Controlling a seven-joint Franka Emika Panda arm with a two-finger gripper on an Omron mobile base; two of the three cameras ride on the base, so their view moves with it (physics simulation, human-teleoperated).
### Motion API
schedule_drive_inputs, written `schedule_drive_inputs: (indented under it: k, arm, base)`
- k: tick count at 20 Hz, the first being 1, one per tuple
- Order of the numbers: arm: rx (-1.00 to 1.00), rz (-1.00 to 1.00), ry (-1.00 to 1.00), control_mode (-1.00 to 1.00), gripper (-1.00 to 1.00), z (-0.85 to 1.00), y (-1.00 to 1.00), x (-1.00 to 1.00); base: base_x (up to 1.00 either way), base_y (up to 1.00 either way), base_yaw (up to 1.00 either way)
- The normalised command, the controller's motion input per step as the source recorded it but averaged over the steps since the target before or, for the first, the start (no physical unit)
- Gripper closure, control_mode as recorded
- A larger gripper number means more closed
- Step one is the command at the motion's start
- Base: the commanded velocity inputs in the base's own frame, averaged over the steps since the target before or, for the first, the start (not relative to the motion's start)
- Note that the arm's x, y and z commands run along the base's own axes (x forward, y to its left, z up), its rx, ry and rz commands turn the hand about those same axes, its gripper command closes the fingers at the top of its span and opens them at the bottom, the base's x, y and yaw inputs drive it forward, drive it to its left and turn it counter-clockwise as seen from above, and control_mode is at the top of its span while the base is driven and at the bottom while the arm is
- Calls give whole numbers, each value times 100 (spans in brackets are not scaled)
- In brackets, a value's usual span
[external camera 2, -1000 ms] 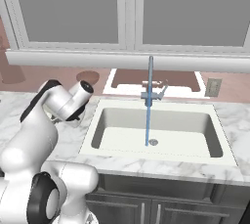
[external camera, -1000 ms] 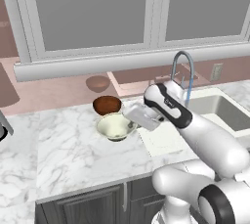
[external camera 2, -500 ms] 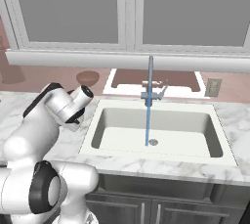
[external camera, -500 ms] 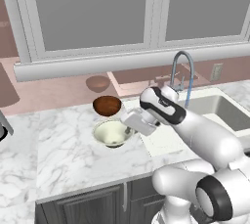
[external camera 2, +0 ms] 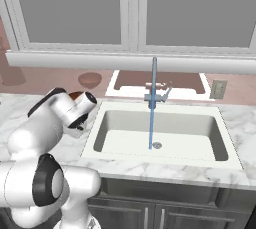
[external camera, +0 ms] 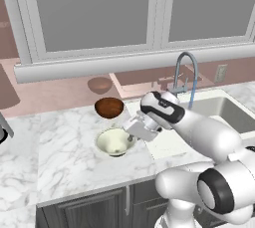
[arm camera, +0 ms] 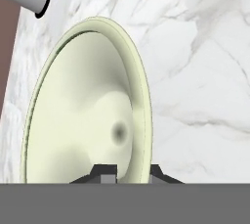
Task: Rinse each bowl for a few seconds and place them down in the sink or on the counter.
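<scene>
The pale cream bowl [external camera: 115,141] is over the marble counter [external camera: 64,167], left of the sink [external camera: 224,111]. My gripper [external camera: 130,133] is shut on its right rim. In the hand view the rim of the cream bowl [arm camera: 83,115] runs down between my two fingertips [arm camera: 105,170], and the gripper [arm camera: 132,171] is clamped on it. The dark reddish-brown bowl [external camera: 109,107] stands upright on the counter just behind the cream one. A sliver of this brown bowl [external camera 2: 76,94] peeks out past my arm in the right base view.
The grey gooseneck faucet [external camera 2: 154,85] pours a thin stream of water [external camera 2: 151,125] into the white sink [external camera 2: 115,145] near its drain [external camera 2: 157,145]. A window sill runs along the back wall. Dark cabinets sit under the counter [external camera 2: 235,123].
The cream bowl, held in my gripper, has shifted a little toward the counter's front edge, away from the brown bowl. The water keeps running.
</scene>
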Motion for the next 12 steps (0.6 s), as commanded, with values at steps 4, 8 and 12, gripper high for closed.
schedule_drive_inputs:
  k: [4,8,12]
  arm:
    - [0,7,0,-100,100,-23,0,4]
    - [1,6,0,-100,100,-23,0,5]
    - [0,6,0,-100,100,-23,0,4]
  base:
    - [0,0,0]
    - [0,0,0]
    - [0,0,0]
